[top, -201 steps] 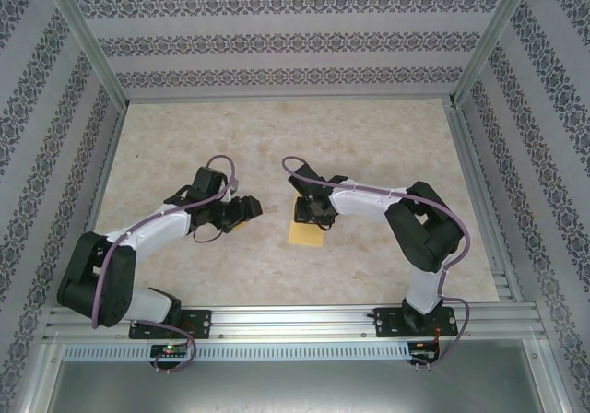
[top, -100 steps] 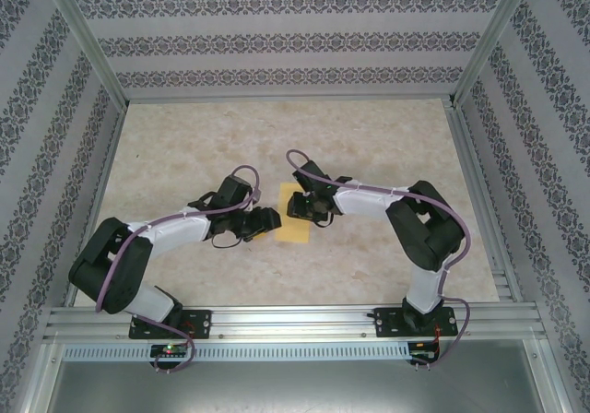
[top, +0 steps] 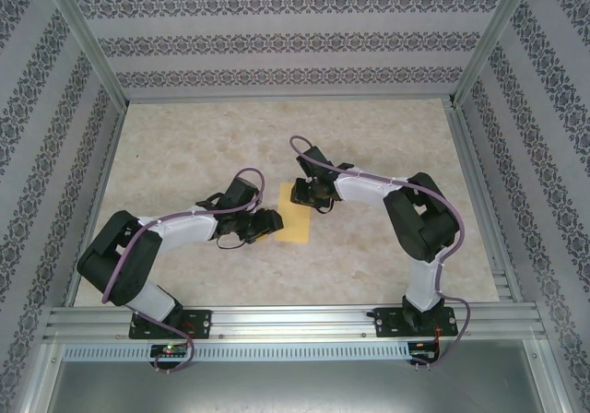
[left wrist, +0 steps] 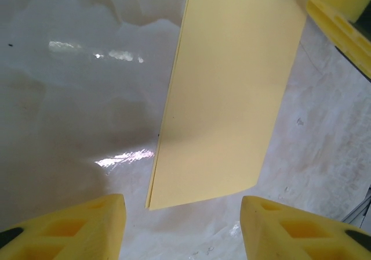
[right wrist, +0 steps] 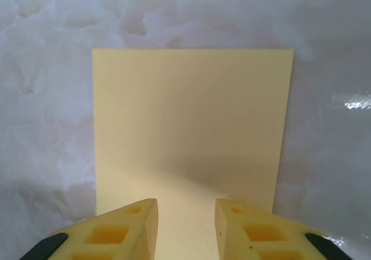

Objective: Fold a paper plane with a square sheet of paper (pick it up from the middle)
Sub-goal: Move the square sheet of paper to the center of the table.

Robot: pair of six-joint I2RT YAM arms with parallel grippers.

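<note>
Two layers show at the near corner of the square sheet of paper (left wrist: 226,91), which lies flat on the counter (left wrist: 58,109) just ahead of my left fingers (left wrist: 75,225). Those stand open with nothing between them. At the sheet's far end my right fingers (right wrist: 122,231) sit over its edge, parted by a narrow gap and gripping nothing that I can see. My worry is that a low push from the left could shove the thin sheet toward the right fingers and buckle it, or catch one layer and pull the fold open.
</note>
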